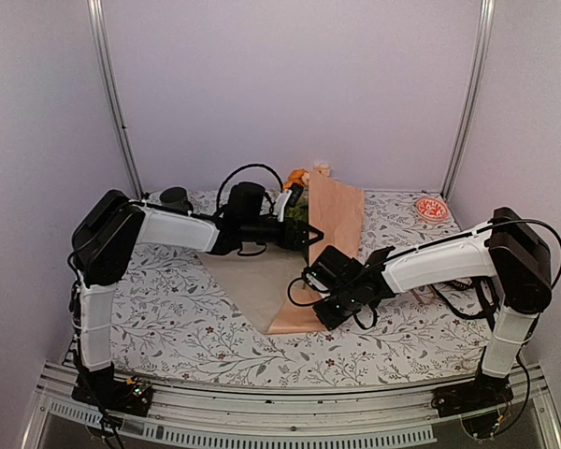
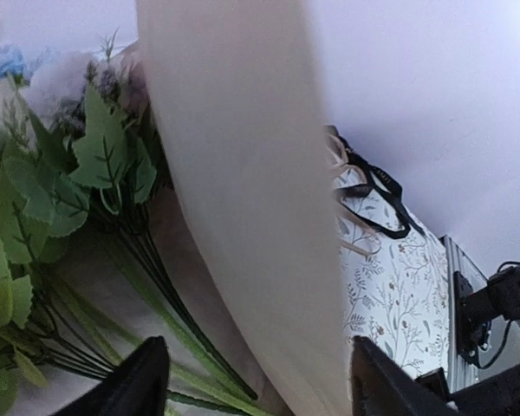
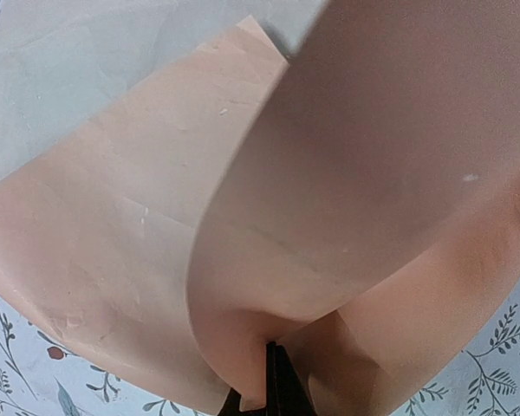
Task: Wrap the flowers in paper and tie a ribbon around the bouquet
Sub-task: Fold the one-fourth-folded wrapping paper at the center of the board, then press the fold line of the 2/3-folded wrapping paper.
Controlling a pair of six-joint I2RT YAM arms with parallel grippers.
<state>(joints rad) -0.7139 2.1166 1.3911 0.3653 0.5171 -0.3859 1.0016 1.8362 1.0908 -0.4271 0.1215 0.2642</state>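
Right gripper (image 3: 272, 386) has its two fingers pressed tight on a fold of the paper (image 1: 338, 217), at the end closest to the near edge of the table (image 1: 187, 327). That peach sheet sits in the middle of the table. Its long way runs from the near edge toward the far edge, leaning a bit to the right. One side lies flat on the flowery cover, and the other side curls up and over like a big wave. The flowers (image 1: 299, 178) lie on the flat part, next to the curl. Their blooms point to the far edge and poke out past the paper, and their green stems point back to the near edge. Left gripper (image 2: 260, 347) is spread wide, with the stems and the curled sheet between its fingers, and it grips nothing. The left arm stands up at the near left corner, then reaches flat across to the middle. The right arm stands up at the near right corner, then slopes down and left to the paper. The black ribbon (image 2: 390, 232) lies loose on the cover past the curl. A dark mug (image 1: 176, 198) sits by the far left corner
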